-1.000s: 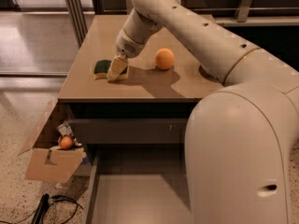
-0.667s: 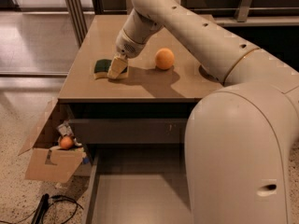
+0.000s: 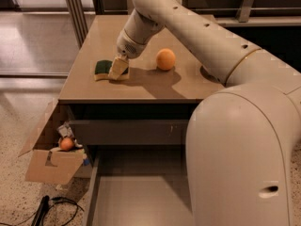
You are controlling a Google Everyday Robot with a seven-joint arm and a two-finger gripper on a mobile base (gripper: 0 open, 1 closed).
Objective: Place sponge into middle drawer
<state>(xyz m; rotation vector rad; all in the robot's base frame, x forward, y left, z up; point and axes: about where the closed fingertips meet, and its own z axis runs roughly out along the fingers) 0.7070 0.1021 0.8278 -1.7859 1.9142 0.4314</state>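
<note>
The sponge, dark green on a pale yellow base, lies on the brown counter top near its left side. My gripper is down at the sponge's right end, its pale fingers closed on it. The middle drawer stands pulled out below the counter, its plain grey floor showing. My arm hides the drawer's right part.
A round orange sits on the counter right of the gripper. A closed upper drawer front is under the counter edge. An open cardboard box with a small orange ball stands on the floor at left, with cables near it.
</note>
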